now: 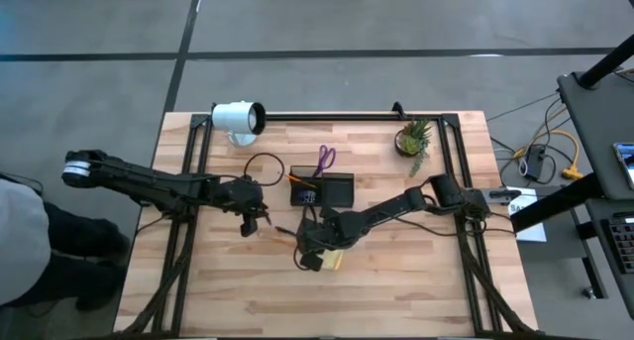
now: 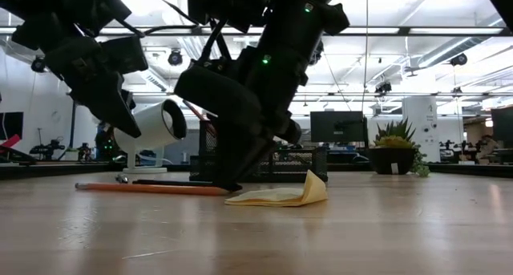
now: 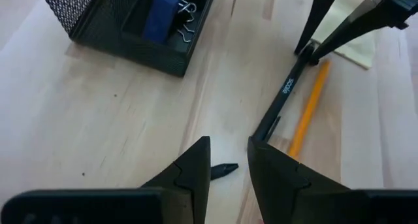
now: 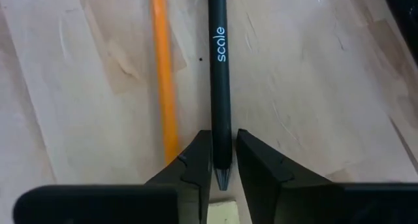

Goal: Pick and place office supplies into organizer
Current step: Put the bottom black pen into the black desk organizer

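You have a light wooden slatted surface (image 1: 396,281) bounded by a dark metal frame (image 1: 327,115). At its far edge a white cylindrical lamp (image 1: 238,118) stands on its base, open end facing right in the high view. A small potted green plant (image 1: 413,139) stands near the far right corner. Beyond the right edge sit a dark desk (image 1: 599,132), cables (image 1: 555,147) and a sheet of paper (image 1: 525,216). In the low view you see monitors (image 2: 338,127) and ceiling lights (image 2: 457,60) in the room behind.

I can see two orange pencils (image 4: 164,80), one black pen (image 4: 219,74), one yellow sticky-note pad (image 2: 280,195), one purple scissors (image 1: 324,162), one mesh organizer (image 1: 332,189), one white lamp (image 1: 238,119) and one little plant (image 1: 413,138).
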### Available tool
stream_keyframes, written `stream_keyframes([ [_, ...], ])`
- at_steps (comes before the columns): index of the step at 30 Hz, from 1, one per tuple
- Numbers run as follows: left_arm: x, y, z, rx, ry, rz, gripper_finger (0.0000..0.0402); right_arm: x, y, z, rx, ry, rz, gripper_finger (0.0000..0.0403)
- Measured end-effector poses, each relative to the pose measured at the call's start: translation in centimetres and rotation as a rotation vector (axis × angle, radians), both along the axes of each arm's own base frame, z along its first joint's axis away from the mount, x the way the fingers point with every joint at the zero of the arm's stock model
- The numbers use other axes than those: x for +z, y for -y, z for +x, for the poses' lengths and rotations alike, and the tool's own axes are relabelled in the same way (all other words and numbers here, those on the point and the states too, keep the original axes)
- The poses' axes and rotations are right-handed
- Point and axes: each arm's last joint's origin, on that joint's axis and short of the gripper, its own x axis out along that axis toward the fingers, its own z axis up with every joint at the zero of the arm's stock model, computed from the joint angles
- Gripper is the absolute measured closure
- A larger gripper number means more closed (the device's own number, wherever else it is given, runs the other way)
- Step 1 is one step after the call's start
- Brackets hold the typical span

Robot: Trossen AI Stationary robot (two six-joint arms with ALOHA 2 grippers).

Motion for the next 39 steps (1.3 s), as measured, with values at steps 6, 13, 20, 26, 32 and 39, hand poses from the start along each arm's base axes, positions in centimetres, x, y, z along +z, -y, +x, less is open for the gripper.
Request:
stream_keyframes([
  [6, -0.1, 0.2, 0.1, -0.09, 0.001, -0.015, 0.0315, -0.4, 0.0, -0.3, 0.001, -0.012, -0.007, 0.0353],
  [13, -1.0, 0.4, 0.9, -0.154, -0.028, -0.004, 0.0315, -0.4, 0.1, -0.5, -0.007, -0.012, -0.017, 0.0367],
  [20, -2.2, 0.6, 1.8, -0.195, -0.056, -0.015, 0.0315, -0.6, 0.0, -0.4, -0.026, -0.002, -0.016, 0.0368],
  [26, -3.1, 0.6, 2.6, -0.236, -0.059, 0.01, 0.0315, -0.8, 0.0, -0.6, -0.019, -0.005, -0.02, 0.0369],
  [32, -4.1, 0.7, 3.2, -0.264, -0.072, 0.034, 0.0315, -0.8, 0.0, -0.5, -0.009, 0.003, -0.023, 0.0369],
  [39, -5.1, 0.7, 4.1, -0.284, -0.083, 0.05, 0.0315, -0.6, 0.0, -0.3, -0.009, 0.012, -0.021, 0.0369],
])
